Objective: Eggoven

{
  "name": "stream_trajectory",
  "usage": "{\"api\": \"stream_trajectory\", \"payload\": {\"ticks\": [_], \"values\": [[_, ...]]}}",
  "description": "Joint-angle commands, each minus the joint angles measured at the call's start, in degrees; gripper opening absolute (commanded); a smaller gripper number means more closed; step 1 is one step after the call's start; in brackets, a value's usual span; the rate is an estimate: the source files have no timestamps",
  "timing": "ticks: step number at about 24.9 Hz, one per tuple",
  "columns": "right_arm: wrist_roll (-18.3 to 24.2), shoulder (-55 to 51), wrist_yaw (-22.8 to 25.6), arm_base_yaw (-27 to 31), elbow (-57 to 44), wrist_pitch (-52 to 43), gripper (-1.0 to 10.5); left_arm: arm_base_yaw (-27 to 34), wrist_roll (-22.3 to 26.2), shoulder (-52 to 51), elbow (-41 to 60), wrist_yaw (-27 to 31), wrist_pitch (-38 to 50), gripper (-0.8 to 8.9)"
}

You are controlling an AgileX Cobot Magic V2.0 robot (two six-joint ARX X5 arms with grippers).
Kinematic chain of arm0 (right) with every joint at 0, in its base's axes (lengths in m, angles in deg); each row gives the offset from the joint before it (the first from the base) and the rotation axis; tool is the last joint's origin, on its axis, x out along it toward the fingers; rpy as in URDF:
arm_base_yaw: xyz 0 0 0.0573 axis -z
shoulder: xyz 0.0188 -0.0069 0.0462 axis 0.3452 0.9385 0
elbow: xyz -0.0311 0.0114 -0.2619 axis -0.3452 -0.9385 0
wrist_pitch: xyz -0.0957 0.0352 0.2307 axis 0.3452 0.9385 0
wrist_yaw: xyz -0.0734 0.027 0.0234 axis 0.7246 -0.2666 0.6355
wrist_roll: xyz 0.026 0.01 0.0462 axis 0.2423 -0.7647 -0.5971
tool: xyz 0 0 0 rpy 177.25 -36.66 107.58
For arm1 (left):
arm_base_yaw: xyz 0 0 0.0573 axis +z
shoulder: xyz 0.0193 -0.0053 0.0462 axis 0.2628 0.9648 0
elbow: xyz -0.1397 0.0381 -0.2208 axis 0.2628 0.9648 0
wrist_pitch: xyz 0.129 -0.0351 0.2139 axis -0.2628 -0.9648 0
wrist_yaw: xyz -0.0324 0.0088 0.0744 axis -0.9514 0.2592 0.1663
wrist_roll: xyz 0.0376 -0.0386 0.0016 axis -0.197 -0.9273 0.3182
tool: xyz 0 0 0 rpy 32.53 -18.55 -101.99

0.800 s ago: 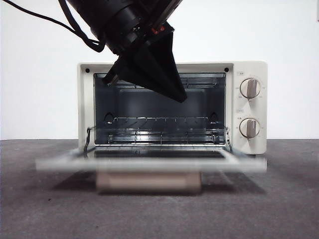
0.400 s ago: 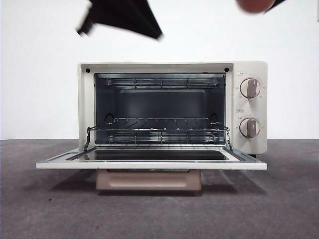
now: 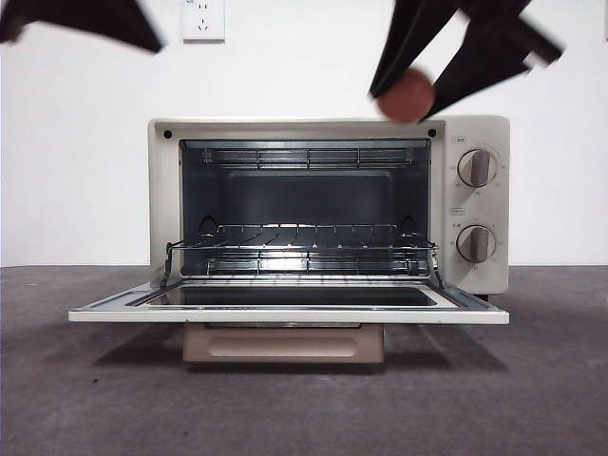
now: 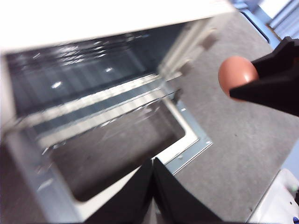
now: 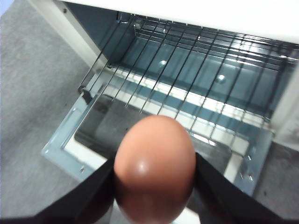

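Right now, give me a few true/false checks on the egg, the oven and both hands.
1. The cream boxy toaster oven has its door open flat. True.
2. The small reddish-brown egg lies on the wire rack. False: the right hand holds it above the oven's top edge.
3. The left hand is shut and holds nothing. True.
4. A tray fills the oven. False: only racks show.

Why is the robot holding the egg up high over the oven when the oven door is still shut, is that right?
Not quite. The oven door is open, folded down flat, as the front view shows. The rest is right: the right gripper holds the egg up high above the oven.
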Motion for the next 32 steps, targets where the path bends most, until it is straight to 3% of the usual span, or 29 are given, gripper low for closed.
{"api": "stream_trajectory", "payload": {"ticks": [1,9,17,26,30,32], "values": [[0.7,4.1,-0.2,0.1,0.6,-4.7,0.0,3.7,0.4,-1.9,3.5,-2.7,0.2,0.06],[0.3,14.5,-1.2,1.3,0.6,-15.1,0.0,11.3,0.5,-6.4,12.1,-6.9,0.7,0.06],[-0.5,22.4,-0.2,2.4,0.6,-24.4,0.0,11.3,1.2,-6.5,12.3,-7.2,0.3,0.06],[-0.7,25.2,0.2,2.7,0.6,-24.6,0.0,11.3,1.2,-6.5,12.3,-7.2,1.1,0.06],[-0.9,25.2,0.3,2.6,0.6,-24.2,2.2,11.3,1.2,-6.5,12.3,-7.2,1.9,0.06],[-1.0,25.2,0.3,2.6,0.6,-24.2,2.5,11.3,1.2,-6.5,12.3,-7.2,2.0,0.06]]}}
